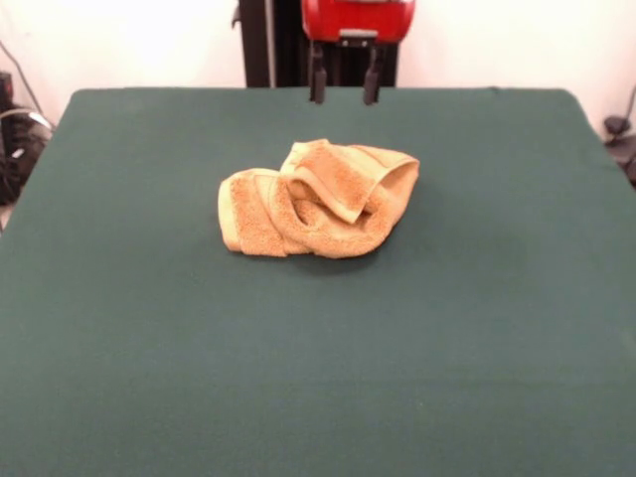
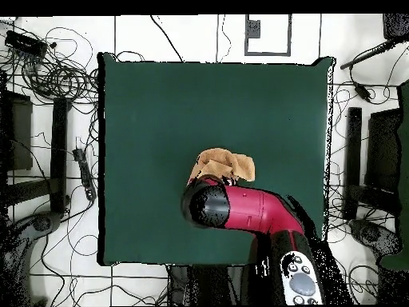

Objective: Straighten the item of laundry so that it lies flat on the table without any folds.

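Note:
The golden-orange towel lies crumpled and folded over itself near the middle of the dark green table. My gripper hangs from the top of the front view, above the table's far edge and behind the towel. Its two dark fingers stand apart with nothing between them. It is well clear of the towel. In the overhead view the towel shows just beyond the red arm, whose end covers the gripper and the towel's near edge.
The table stretches wide on all sides of the towel. Cables and stands crowd the floor around it. The robot's pedestal stands behind the far edge.

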